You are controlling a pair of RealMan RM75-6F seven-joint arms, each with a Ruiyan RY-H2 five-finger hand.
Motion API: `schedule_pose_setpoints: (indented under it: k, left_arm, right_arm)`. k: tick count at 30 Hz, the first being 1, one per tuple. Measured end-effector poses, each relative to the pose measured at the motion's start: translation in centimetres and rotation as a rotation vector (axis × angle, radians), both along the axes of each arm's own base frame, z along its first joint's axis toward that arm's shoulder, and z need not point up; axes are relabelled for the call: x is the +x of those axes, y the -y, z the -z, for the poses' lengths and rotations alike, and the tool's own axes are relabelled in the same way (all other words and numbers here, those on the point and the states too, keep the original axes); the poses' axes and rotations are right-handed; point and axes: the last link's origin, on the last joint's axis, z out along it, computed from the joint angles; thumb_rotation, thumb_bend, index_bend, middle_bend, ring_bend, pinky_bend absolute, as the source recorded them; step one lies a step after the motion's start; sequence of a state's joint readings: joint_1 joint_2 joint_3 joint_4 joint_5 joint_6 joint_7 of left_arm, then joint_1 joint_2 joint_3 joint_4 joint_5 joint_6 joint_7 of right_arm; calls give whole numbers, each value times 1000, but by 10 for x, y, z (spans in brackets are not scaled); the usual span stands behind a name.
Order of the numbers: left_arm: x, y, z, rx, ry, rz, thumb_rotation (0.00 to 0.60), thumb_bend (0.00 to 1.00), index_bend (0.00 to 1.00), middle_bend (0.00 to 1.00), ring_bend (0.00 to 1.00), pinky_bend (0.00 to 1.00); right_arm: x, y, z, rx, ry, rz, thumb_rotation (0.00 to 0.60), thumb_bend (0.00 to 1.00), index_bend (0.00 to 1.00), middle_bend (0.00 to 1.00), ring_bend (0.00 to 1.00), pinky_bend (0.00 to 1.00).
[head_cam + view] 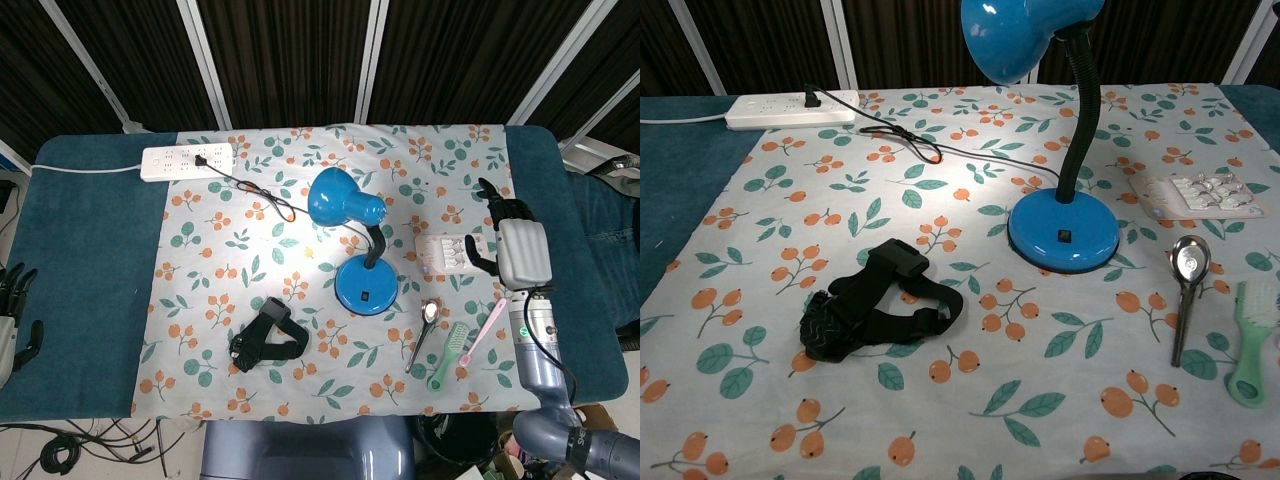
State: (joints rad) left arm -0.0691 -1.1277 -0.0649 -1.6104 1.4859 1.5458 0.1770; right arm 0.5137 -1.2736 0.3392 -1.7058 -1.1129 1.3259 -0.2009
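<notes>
While the blister pack lies flat on the floral cloth, right of the blue lamp, the right hand hovers just beside its right edge, fingers spread, holding nothing. Left hand rests far left, fingers apart, empty.

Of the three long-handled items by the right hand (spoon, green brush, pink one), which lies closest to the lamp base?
The metal spoon. Its bowl points toward the blister pack, while the green brush and the pink-handled item lie further out, toward the right hand.
</notes>
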Motion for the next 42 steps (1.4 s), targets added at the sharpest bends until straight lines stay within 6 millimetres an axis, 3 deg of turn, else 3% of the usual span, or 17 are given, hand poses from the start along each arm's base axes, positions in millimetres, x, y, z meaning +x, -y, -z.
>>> schedule_pose_setpoints:
  k: [7, 10, 17, 20, 27, 42]
  left_arm:
    - [0, 0, 1, -3, 1, -2, 600, 516, 55, 21, 0, 0]
    - [0, 0, 1, -3, 2, -2, 600, 516, 55, 21, 0, 0]
    - [0, 0, 1, -7, 3, -6, 600, 516, 55, 21, 0, 0]
    - [0, 0, 1, -6, 4, -8, 600, 516, 55, 21, 0, 0]
    - [0, 0, 1, -6, 5, -6, 600, 516, 55, 21, 0, 0]
    - [-1, 0, 1, -11, 0, -9, 600, 516, 55, 21, 0, 0]
  right_arm:
    - [-2, -10, 10, 43, -47, -2, 600, 352, 26, 184, 262, 173]
    - [-3, -16, 15, 68, -80, -3, 600, 353, 22, 233, 336, 199]
    - [-4, -32, 33, 144, -160, 6, 600, 395, 38, 581, 701, 726]
    - [-2, -39, 46, 174, -171, 11, 600, 464, 57, 702, 810, 815]
    - [-1, -53, 76, 251, -192, 16, 600, 579, 73, 846, 931, 872]
    - [10, -75, 146, 477, -279, -65, 600, 584, 74, 871, 941, 879]
